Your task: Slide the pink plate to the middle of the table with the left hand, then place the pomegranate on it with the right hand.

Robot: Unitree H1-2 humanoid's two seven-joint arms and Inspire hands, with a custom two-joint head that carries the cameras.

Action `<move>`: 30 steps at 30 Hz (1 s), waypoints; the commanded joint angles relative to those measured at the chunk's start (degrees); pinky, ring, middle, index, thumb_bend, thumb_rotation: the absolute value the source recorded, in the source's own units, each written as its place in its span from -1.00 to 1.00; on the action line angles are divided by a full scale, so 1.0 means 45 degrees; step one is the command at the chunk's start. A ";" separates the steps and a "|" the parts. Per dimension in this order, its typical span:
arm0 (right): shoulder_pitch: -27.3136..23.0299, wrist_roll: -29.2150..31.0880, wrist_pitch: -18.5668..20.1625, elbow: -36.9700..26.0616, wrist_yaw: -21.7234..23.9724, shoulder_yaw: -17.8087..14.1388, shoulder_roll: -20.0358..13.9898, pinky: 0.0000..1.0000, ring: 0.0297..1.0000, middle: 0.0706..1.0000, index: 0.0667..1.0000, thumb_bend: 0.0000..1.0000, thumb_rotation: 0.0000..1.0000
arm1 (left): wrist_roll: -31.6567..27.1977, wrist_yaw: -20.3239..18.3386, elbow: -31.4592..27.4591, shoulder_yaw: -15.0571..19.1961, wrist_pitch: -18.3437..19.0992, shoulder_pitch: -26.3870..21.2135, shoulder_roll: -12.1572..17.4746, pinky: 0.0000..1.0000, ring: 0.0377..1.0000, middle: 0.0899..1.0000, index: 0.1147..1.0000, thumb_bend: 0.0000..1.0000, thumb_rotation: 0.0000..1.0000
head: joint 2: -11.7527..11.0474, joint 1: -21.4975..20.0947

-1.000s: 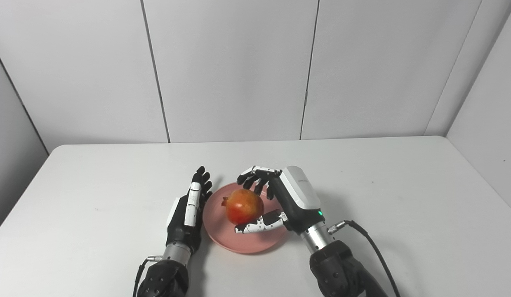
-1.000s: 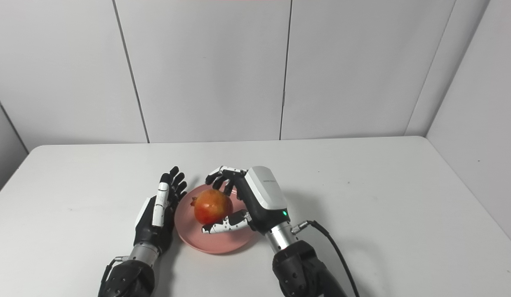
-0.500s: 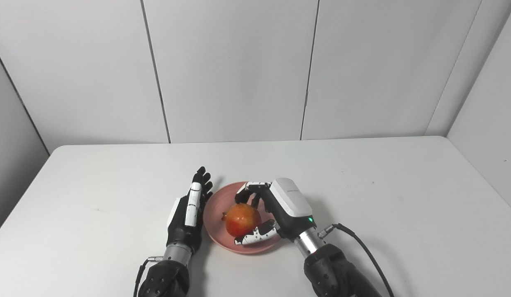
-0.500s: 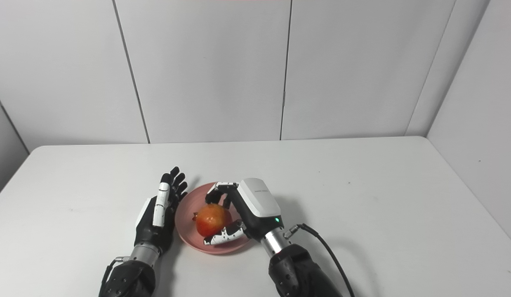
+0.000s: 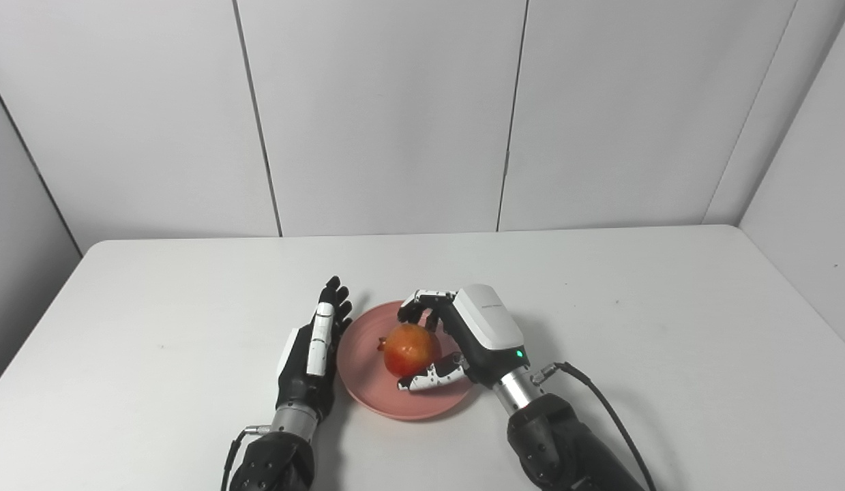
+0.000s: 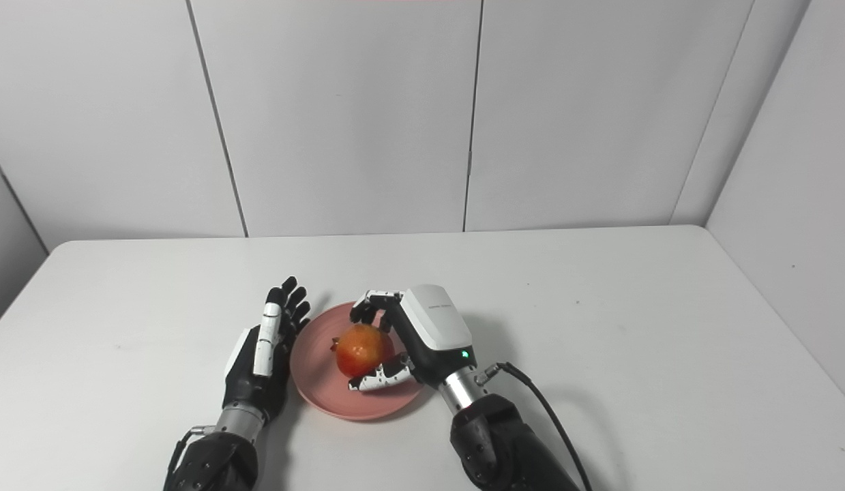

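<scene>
The pink plate (image 5: 367,385) lies on the white table (image 5: 156,327) near its front middle. The red-orange pomegranate (image 5: 410,349) sits low over the plate's centre, its crown pointing left. My right hand (image 5: 463,334) wraps it from the right, with fingers (image 5: 422,307) curled over its far side and the thumb (image 5: 429,376) against its near side. I cannot tell whether the fruit's weight rests on the plate. My left hand (image 5: 309,348) stands flat and open on its edge against the plate's left rim, fingers straight and pointing away. It holds nothing.
A black cable (image 5: 599,402) runs from my right wrist toward the front edge. Grey wall panels (image 5: 395,116) close the table at the back and both sides. The table's right edge (image 5: 797,300) runs close to the right wall.
My right hand came down with the pomegranate onto the plate, then shifted slightly right and away with it. The left hand and the plate stayed put.
</scene>
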 commanded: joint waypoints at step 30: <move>0.0604 0.2250 -0.0901 -0.2852 0.1714 -0.0726 -0.0342 0.76 0.86 0.91 0.95 0.65 0.74 | -0.0090 -0.0178 -0.0876 0.0012 0.0355 -0.0224 0.0142 1.00 1.00 1.00 1.00 0.35 1.00 | 0.0357 -0.0087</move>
